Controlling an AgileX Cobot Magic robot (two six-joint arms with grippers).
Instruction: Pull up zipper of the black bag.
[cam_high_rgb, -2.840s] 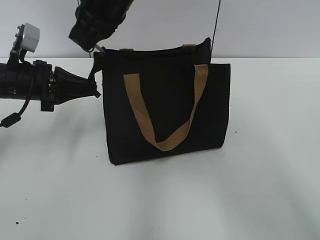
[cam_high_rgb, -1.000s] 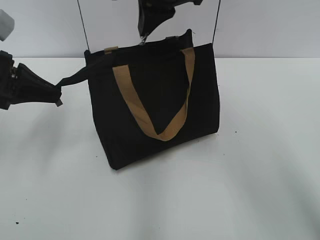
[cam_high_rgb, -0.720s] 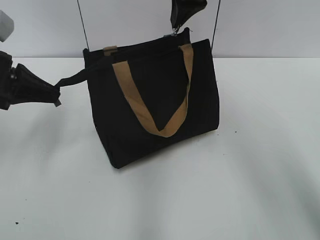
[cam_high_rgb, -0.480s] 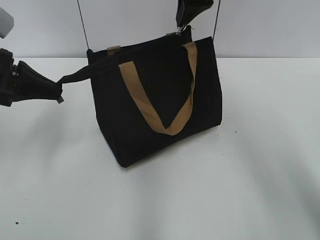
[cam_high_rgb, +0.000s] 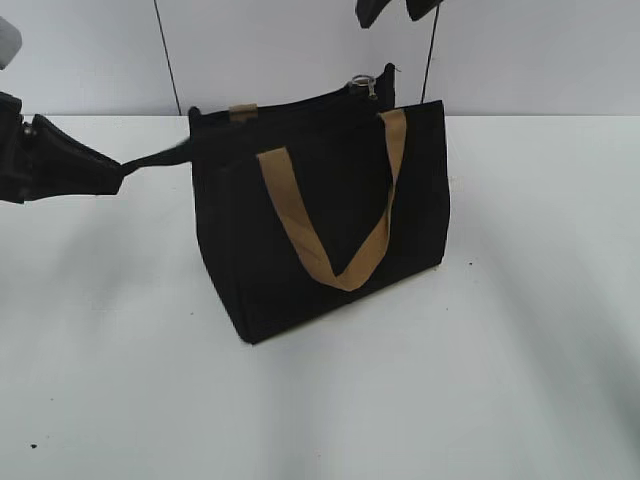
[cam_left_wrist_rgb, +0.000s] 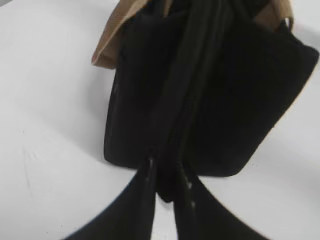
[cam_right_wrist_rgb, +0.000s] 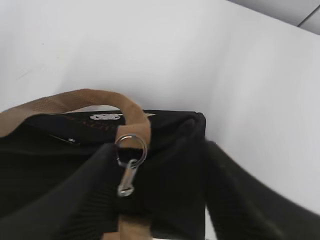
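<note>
The black bag (cam_high_rgb: 300, 250) stands on the white table with a tan strap handle (cam_high_rgb: 335, 255) on its front. The zipper (cam_high_rgb: 300, 102) runs along its top edge. Its silvery pull and ring (cam_high_rgb: 362, 84) lie at the right end. My left gripper (cam_high_rgb: 118, 172) is shut on the black tab (cam_high_rgb: 155, 158) at the bag's left end, and the left wrist view shows this grip (cam_left_wrist_rgb: 167, 186). My right gripper (cam_high_rgb: 393, 12) is open and empty just above the pull. In the right wrist view its fingers (cam_right_wrist_rgb: 160, 200) are spread on either side of the pull and ring (cam_right_wrist_rgb: 129, 167).
The white table (cam_high_rgb: 520, 350) spreads around the bag in the exterior view. A pale wall (cam_high_rgb: 540, 50) with two thin dark vertical lines (cam_high_rgb: 165, 55) stands behind it. A second tan handle (cam_right_wrist_rgb: 75, 102) arches over the bag's far side.
My right gripper carried the zipper pull rightwards along the top edge to the right end, then let it go and rose. The bag shifted slightly right. The left gripper kept hold of the tab.
</note>
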